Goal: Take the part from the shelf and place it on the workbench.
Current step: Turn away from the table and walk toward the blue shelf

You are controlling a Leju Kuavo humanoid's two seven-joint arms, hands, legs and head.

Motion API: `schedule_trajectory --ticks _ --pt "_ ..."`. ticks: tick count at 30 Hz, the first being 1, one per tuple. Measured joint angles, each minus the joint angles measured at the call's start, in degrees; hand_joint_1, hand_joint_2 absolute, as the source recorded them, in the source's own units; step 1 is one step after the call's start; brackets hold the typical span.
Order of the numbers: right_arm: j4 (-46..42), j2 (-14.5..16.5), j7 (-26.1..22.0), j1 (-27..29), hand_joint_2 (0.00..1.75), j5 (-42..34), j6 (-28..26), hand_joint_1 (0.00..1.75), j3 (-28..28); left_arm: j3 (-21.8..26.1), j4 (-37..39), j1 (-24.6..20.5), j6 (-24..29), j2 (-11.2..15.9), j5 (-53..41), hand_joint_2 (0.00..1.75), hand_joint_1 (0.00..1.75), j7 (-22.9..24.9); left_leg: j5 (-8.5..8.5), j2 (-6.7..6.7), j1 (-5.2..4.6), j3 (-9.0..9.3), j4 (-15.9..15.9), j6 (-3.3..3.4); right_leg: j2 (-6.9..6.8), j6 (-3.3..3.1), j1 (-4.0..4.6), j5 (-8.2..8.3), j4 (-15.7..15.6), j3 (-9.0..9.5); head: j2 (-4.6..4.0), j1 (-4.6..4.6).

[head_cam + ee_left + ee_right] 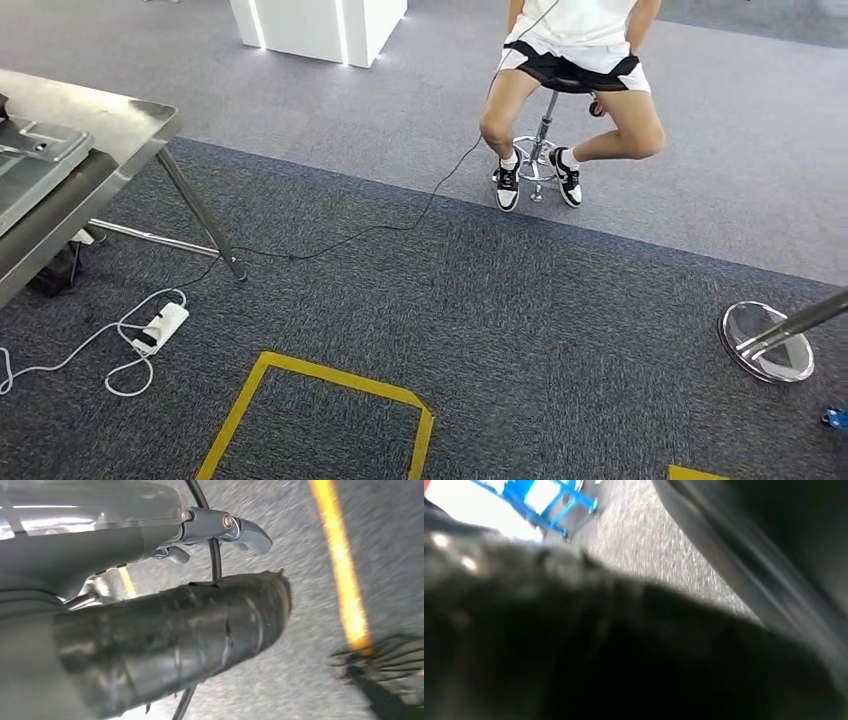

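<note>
Closest in, the left hand (150,575) hangs over grey carpet: a thick thumb wrapped in black tape juts out beside a pale grey fingertip (250,532), and a thin black cable (215,555) passes between them. A glossy silver surface (90,505) lies along the hand on the finger side; whether this is the part, and whether the fingers grip it or are merely curled, I cannot tell. A blurred yellow floor line (342,580) runs across the carpet beyond the hand. The right hand (574,645) is a dark, unfocused mass, so how its fingers lie and whether it holds anything cannot be told; a blue frame (549,497) shows past it. From the head view, a yellow tape outline (330,378) marks the dark carpet nearest the robot. To the left of it lies a white power strip (165,325) with a looping white lead. Above that, at the left edge, stands the steel workbench (100,115), with a metal tray (35,145) on its top. At the right edge rests the chrome round base (768,340) of a stand. A black floor cable (400,225) trails from the workbench leg toward a person (570,60) seated on a stool (545,120) on the lighter carpet. Farthest off, at the top, is a white pedestal (320,25)
</note>
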Motion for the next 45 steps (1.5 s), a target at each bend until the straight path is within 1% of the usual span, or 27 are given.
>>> schedule_trajectory --ticks 2,3,4,6,8,10,11,12,14,16,18,19,20,21,23,25,27,29,32,34,35,37,39,40,42,43,45 --pt "0.0 0.1 0.1 0.1 0.00 -1.0 -0.9 0.00 0.0 0.0 -0.4 0.9 1.2 0.3 3.8 0.00 0.00 0.1 0.27 1.48 -0.39 -0.54 0.0 0.43 -1.30 0.22 -0.07 -3.88 7.4 -2.94 0.00 0.04" --pt "0.0 0.1 0.1 0.2 0.00 -1.8 -1.5 0.00 -0.1 0.3 -0.3 1.9 2.3 0.4 5.8 0.00 0.00 -0.5 0.34 2.28 -0.56 -0.71 0.1 0.51 -1.51 0.23 -0.11 -4.67 9.6 -3.51 0.00 0.04" --pt "0.0 0.0 0.1 0.5 0.00 -2.7 -1.9 0.00 -0.3 0.9 -0.1 3.1 3.8 0.4 8.0 0.00 0.00 -1.3 0.37 3.08 -0.68 -0.79 0.1 0.53 -1.65 0.15 -0.13 -4.43 9.7 -2.95 0.00 0.04" --pt "0.1 -0.2 0.2 1.0 0.00 -4.1 -2.6 0.00 -1.1 2.8 1.1 5.8 7.2 0.0 11.5 0.00 0.00 -3.6 0.35 4.51 -0.83 -0.71 0.1 0.50 -2.32 -0.31 -0.01 -1.67 3.6 1.42 0.00 0.03" --pt "0.1 -0.5 0.3 1.3 0.00 -4.6 -2.7 0.00 -1.8 4.7 2.9 7.9 9.7 -0.8 12.9 0.00 0.00 -5.5 0.29 5.49 -1.01 -0.72 0.1 0.31 -4.23 -1.12 0.61 0.06 -3.8 5.81 0.00 0.03" --pt "0.2 -0.9 0.5 1.5 0.00 -4.7 -2.7 0.00 -2.2 6.0 4.3 9.1 10.8 -1.4 13.2 0.00 0.00 -6.2 0.33 6.25 -1.10 -0.85 0.2 -0.09 -5.29 -1.72 1.30 -0.02 -6.5 6.90 0.00 0.02" --pt "0.2 -1.0 0.6 1.5 0.00 -4.7 -2.7 0.00 -2.3 6.6 4.8 9.4 11.0 -1.7 13.2 0.00 0.00 -6.3 0.40 6.58 -1.12 -0.82 0.1 -0.35 -4.99 -1.93 1.45 0.11 -6.8 6.77 0.00 0.03" --pt "0.3 -1.1 0.6 1.6 0.00 -4.7 -2.7 0.00 -2.4 7.0 5.2 9.5 11.1 -1.8 13.2 0.00 0.00 -6.3 0.27 6.39 -1.01 -0.82 0.2 -0.63 -4.66 -2.20 1.31 0.35 -7.1 6.85 0.00 0.02" --pt "0.3 -1.2 0.6 1.5 0.00 -4.7 -2.8 0.00 -2.6 7.9 5.9 9.6 11.1 -1.9 13.1 0.00 0.00 -6.2 -1.47 4.00 -0.85 -1.65 2.3 -1.05 -3.93 -2.92 0.96 0.94 -7.8 7.07 0.00 0.02" --pt "0.4 -1.2 0.5 1.3 0.00 -4.7 -2.8 0.00 -2.6 8.6 6.4 10.0 11.0 -1.9 13.0 0.00 0.00 -5.9 -5.21 1.24 -0.73 -4.50 8.7 -1.28 -2.97 -3.47 0.87 1.35 -8.1 6.96 0.00 0.01" --pt "0.4 -1.2 0.2 1.2 0.00 -4.7 -2.8 0.00 -2.6 9.5 7.0 10.5 11.0 -2.0 12.8 0.00 0.00 -5.5 -7.58 0.61 -0.71 -7.46 15.1 -1.47 -1.73 -3.66 1.02 1.50 -7.9 6.63 0.00 0.00" --pt "0.4 -1.2 0.0 1.3 0.00 -4.6 -2.7 0.00 -2.6 9.9 7.2 10.6 11.0 -2.0 12.7 0.00 0.00 -5.3 -7.14 0.57 -0.71 -7.79 15.9 -1.52 -1.08 -3.69 1.05 1.52 -7.7 6.49 0.00 -0.01" --pt "0.4 -1.2 -0.2 1.3 0.00 -4.6 -2.7 0.00 -2.6 10.2 7.4 10.7 11.0 -2.0 12.6 0.00 0.00 -5.3 -5.64 0.49 -0.68 -7.07 14.3 -1.54 -0.43 -3.65 1.05 1.50 -7.4 6.35 0.00 -0.01" --pt "0.4 -1.2 -0.3 1.4 0.00 -4.6 -2.7 0.00 -2.6 10.5 7.5 10.7 11.0 -2.0 12.5 0.00 0.00 -5.2 -3.49 0.17 -0.63 -5.44 10.9 -1.51 0.18 -3.57 1.02 1.44 -7.0 6.19 0.00 -0.01" --pt "0.4 -1.2 -0.3 1.3 0.00 -4.6 -2.7 0.00 -2.7 11.0 7.7 10.7 11.0 -2.1 12.5 0.00 0.00 -5.2 -0.86 -1.69 -0.53 -2.25 3.9 -1.22 1.29 -3.23 1.00 1.28 -6.2 5.62 0.00 0.00" --pt "0.4 -1.2 -0.3 1.3 0.00 -4.6 -2.7 0.00 -2.7 11.2 7.9 10.7 11.0 -2.1 12.4 0.00 0.00 -5.2 -0.54 -2.70 -0.69 -1.32 1.4 -0.78 2.19 -2.62 0.94 1.38 -5.7 4.97 0.00 0.01" --pt "0.4 -1.3 -0.3 1.5 0.00 -4.6 -2.7 0.00 -2.8 11.3 8.0 10.6 11.0 -2.1 12.4 0.00 0.00 -5.2 -0.06 -1.76 -0.75 -1.33 1.0 -0.19 2.69 -1.95 0.87 1.63 -5.6 4.58 0.00 0.01" --pt "0.4 -1.3 -0.3 1.6 0.00 -4.6 -2.7 0.00 -2.9 11.3 8.0 10.5 11.0 -2.1 12.3 0.00 0.00 -5.2 0.53 -0.71 -0.53 -1.19 0.4 0.54 1.26 -1.41 0.89 0.38 -3.9 3.72 0.00 0.03" --pt "0.5 -1.3 -0.3 1.5 0.00 -4.6 -2.7 0.00 -3.0 11.5 8.1 10.6 11.0 -2.2 12.2 0.00 0.00 -5.1 0.84 1.05 -0.50 -1.35 0.1 0.98 -1.11 -0.64 0.40 -4.88 5.5 -0.54 0.00 0.04" --pt "0.5 -1.3 -0.2 1.6 0.00 -4.6 -2.7 0.00 -3.1 11.7 8.1 10.6 11.0 -2.2 11.9 0.00 0.00 -4.9 0.80 2.20 -0.51 -1.41 0.1 0.93 -1.39 -0.16 -0.22 -5.83 9.4 -2.19 0.00 0.04" --pt "0.5 -1.3 -0.1 1.6 0.00 -4.7 -2.7 0.00 -3.2 11.9 8.1 10.5 11.0 -2.2 11.7 0.00 0.00 -4.8 0.74 2.72 -0.48 -1.38 0.2 0.84 -1.61 0.05 -0.52 -4.77 8.3 -1.49 0.00 0.05" --pt "0.5 -1.3 -0.1 1.6 0.00 -4.8 -2.7 0.00 -3.4 12.3 8.2 10.2 11.0 -2.2 11.3 0.00 0.00 -4.5 0.48 3.65 -0.36 -1.17 0.3 0.43 -3.07 0.38 -0.90 -1.48 1.3 2.39 0.00 0.05" --pt "0.5 -1.3 -0.1 1.4 0.00 -4.9 -2.7 0.00 -3.5 12.9 8.2 10.0 11.1 -2.1 10.6 0.00 0.00 -4.1 0.11 4.47 -0.50 -0.97 0.5 -0.28 -4.42 0.25 -0.63 0.18 -4.5 5.32 0.00 0.03" --pt "0.5 -1.3 -0.1 1.4 0.00 -5.0 -2.7 0.00 -3.5 13.2 8.2 9.9 11.2 -2.1 10.1 0.00 0.00 -4.0 0.00 4.84 -0.57 -0.88 0.6 -0.64 -4.63 0.04 -0.39 0.17 -5.5 5.73 0.00 0.02" --pt "0.5 -1.3 -0.1 1.4 0.00 -5.0 -2.7 0.00 -3.6 13.9 8.2 9.7 11.2 -2.1 9.4 0.00 0.00 -3.8 -0.09 5.52 -0.44 -0.63 0.4 -1.30 -3.66 -0.70 -0.05 0.30 -5.6 5.56 0.00 0.01" --pt "0.5 -1.3 -0.1 1.5 0.00 -5.1 -2.7 0.00 -3.7 14.2 8.2 9.6 11.2 -2.2 9.2 0.00 0.00 -3.7 -0.41 5.19 -0.23 -0.65 0.7 -1.60 -3.24 -1.07 0.00 0.42 -5.8 5.57 0.00 0.01" --pt "0.5 -1.3 -0.1 1.6 0.00 -5.1 -2.7 0.00 -3.9 14.6 8.2 9.3 11.3 -2.3 8.8 0.00 0.00 -3.6 -2.65 3.14 0.04 -2.01 3.7 -1.91 -2.49 -1.85 0.01 0.69 -6.2 5.62 0.00 0.00"
